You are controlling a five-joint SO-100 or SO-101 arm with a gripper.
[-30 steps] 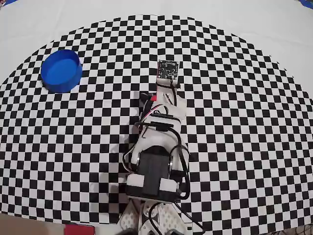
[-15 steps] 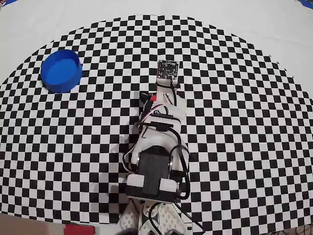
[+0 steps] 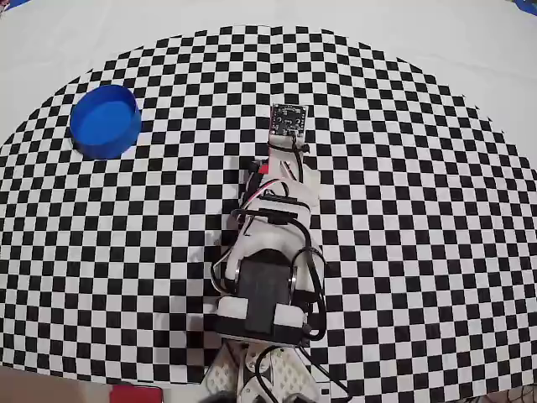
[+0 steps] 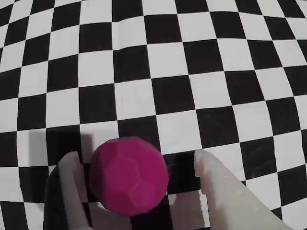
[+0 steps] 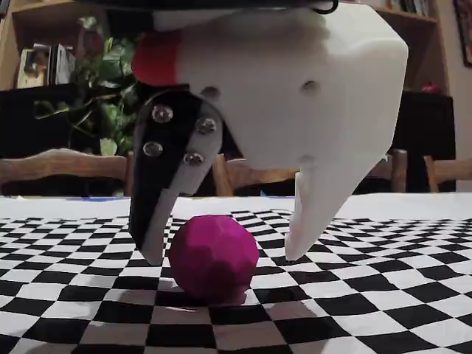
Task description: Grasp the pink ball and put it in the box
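Note:
The pink ball (image 4: 128, 175) is a faceted magenta sphere resting on the checkered cloth, between my gripper's (image 4: 136, 157) two fingers. In the fixed view the ball (image 5: 214, 256) sits under my gripper (image 5: 223, 252). The black-backed finger (image 5: 158, 221) stands close by its left side and the white finger (image 5: 313, 210) stands a gap away on its right. The gripper is open around the ball. In the overhead view the ball is hidden beneath my arm (image 3: 268, 243), and the box (image 3: 104, 122), a round blue container, stands far off at the upper left.
The checkered cloth (image 3: 419, 210) covers the table, with plain white cloth (image 3: 470, 42) beyond its curved edge. In the fixed view, chairs (image 5: 66, 166), a plant and shelves stand behind the table.
The arm has held its place. In the overhead view the black jaw part showing at the arm's left side has drawn in a little.

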